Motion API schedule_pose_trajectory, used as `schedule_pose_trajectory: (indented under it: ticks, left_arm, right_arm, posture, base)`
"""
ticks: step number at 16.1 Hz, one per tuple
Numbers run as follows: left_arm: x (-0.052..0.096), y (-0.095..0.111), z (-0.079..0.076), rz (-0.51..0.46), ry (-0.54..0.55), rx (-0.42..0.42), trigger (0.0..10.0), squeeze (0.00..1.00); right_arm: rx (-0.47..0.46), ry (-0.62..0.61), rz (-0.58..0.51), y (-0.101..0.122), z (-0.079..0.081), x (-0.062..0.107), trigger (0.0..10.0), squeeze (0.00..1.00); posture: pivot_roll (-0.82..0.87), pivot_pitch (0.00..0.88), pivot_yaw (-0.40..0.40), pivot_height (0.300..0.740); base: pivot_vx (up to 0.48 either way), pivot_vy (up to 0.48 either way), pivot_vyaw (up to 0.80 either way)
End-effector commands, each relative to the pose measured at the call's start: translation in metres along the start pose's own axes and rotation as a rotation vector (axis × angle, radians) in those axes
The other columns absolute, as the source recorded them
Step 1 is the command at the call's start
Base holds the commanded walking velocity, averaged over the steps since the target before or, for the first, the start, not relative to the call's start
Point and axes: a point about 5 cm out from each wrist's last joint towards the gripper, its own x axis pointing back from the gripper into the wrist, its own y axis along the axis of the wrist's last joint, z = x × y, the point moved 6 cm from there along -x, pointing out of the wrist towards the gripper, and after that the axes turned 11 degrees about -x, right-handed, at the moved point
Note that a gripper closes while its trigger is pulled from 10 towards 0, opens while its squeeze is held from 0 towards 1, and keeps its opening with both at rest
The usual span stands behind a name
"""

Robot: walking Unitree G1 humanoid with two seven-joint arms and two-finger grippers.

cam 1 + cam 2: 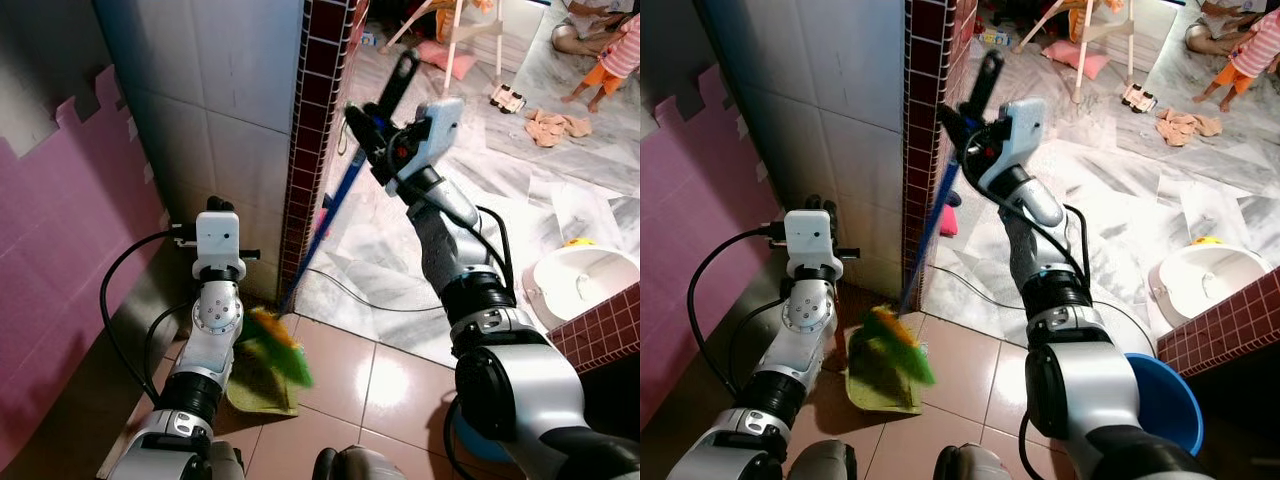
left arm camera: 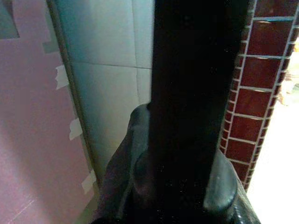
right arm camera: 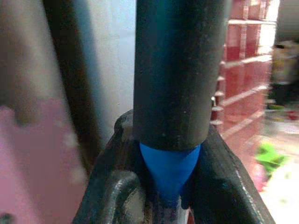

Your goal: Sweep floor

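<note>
Beside tiled pillar (image 1: 318, 130), right gripper (image 1: 375, 125) pinching broom (image 1: 322, 235) handle; bristles on floor (image 1: 380, 385).

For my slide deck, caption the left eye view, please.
Right gripper holds a blue-handled broom, its green bristles on a dustpan beside the red tiled pillar.

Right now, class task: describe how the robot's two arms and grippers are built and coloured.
Both arms are silver metal with black joint rings and looping black cables. The left gripper sits beyond a white boxy wrist housing; the right gripper has long black fingers, a grey-white housing and a small red mark.
</note>
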Motion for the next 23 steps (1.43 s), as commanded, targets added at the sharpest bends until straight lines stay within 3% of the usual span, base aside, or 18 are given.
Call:
schedule_pose_trajectory:
  ticks: [1,4,6,13,14,15,19,20,21,23]
  left_arm:
    - [-0.004,0.012,-0.007,-0.043,-0.025,0.021,10.0,0.0]
    - [-0.002,0.013,-0.011,-0.049,-0.056,0.032,10.0,0.0]
    - [-0.002,0.012,-0.012,-0.045,-0.067,0.034,10.0,0.0]
    - [-0.001,0.013,-0.016,-0.046,-0.089,0.048,10.0,0.0]
    - [-0.001,0.013,-0.016,-0.045,-0.089,0.049,10.0,0.0]
    - [0.0,0.012,-0.017,-0.042,-0.092,0.052,10.0,0.0]
    - [-0.002,0.013,-0.02,-0.041,-0.1,0.059,10.0,0.0]
    - [-0.002,0.013,-0.021,-0.04,-0.102,0.062,10.0,0.0]
    - [-0.002,0.013,-0.021,-0.04,-0.101,0.063,10.0,0.0]
    - [-0.001,0.012,-0.02,-0.036,-0.096,0.067,10.0,0.0]
  right_arm:
    - [0.111,-0.002,-0.052,0.02,-0.002,-0.003,10.0,0.0]
    - [0.182,0.015,0.023,-0.017,0.006,0.009,10.0,0.0]
    - [0.228,0.016,0.049,-0.029,0.009,0.013,10.0,0.0]
    - [0.185,-0.048,0.303,-0.106,0.013,0.039,10.0,0.0]
    - [0.188,-0.049,0.312,-0.109,0.014,0.04,10.0,0.0]
    - [0.131,-0.062,0.328,-0.115,0.016,0.042,10.0,0.0]
    - [-0.04,-0.116,0.295,-0.114,0.02,0.033,10.0,0.0]
    - [-0.166,-0.153,0.221,-0.1,0.018,0.024,10.0,0.0]
    - [-0.19,-0.159,0.204,-0.097,0.017,0.022,10.0,0.0]
    - [-0.289,-0.187,0.08,-0.068,0.01,0.011,10.0,0.0]
  posture:
    - [0.05,0.071,-0.105,0.74]
    - [0.06,0.065,-0.105,0.74]
    - [0.06,0.063,-0.104,0.74]
    - [0.06,0.067,-0.106,0.74]
    - [0.06,0.067,-0.106,0.74]
    - [0.06,0.068,-0.105,0.74]
    - [0.06,0.065,-0.108,0.74]
    - [0.06,0.065,-0.111,0.74]
    - [0.06,0.065,-0.111,0.74]
    - [0.06,0.065,-0.111,0.74]
  base:
    - [0.0,0.0,0.0]
    - [0.0,0.0,0.0]
    - [0.0,0.0,0.0]
    - [0.0,0.0,0.0]
    - [0.0,0.0,0.0]
    - [0.0,0.0,0.0]
    - [0.0,0.0,0.0]
    - [0.0,0.0,0.0]
    - [0.0,0.0,0.0]
    - [0.0,0.0,0.0]
